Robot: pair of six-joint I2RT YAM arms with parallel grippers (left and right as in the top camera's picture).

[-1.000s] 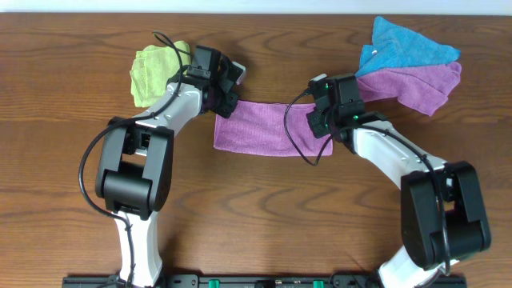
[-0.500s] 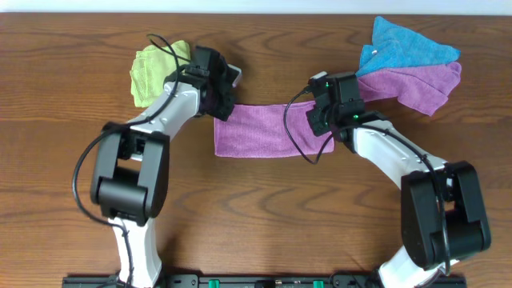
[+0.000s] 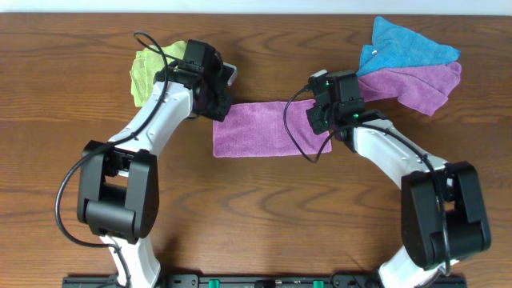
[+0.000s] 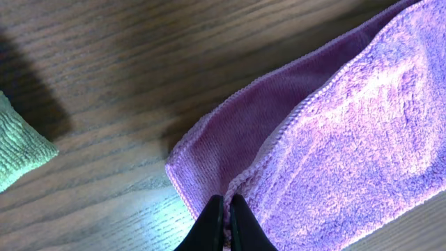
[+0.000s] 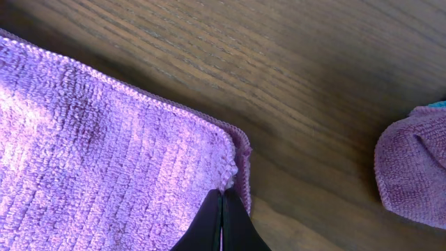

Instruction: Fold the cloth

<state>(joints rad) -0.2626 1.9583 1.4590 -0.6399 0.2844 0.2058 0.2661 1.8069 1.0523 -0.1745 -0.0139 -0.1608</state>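
Overhead view: the cloth (image 3: 256, 132), a magenta-purple microfibre towel, is being shown doubled over into a long strip at the middle of the wooden table (image 3: 264, 216), between the two arms. Its far left corner is being pinched by the left gripper (image 3: 220, 112) and its far right corner by the right gripper (image 3: 322, 124).

Left wrist view: the black fingertips (image 4: 214, 213) are being pressed together on the hem of the upper layer, while the lower layer is being left exposed beyond it toward the far side. A corner of the light green cloth (image 4: 17, 150) is being seen at the left edge, apart from the towel.

Right wrist view: the fingertips (image 5: 214, 209) are being closed on the upper layer's corner, just inside the lower layer's edge. The lavender-purple cloth (image 5: 414, 171) is being seen to the right, not touching the towel; overhead, a blue cloth (image 3: 400, 44) is being seen lying partly upon it.
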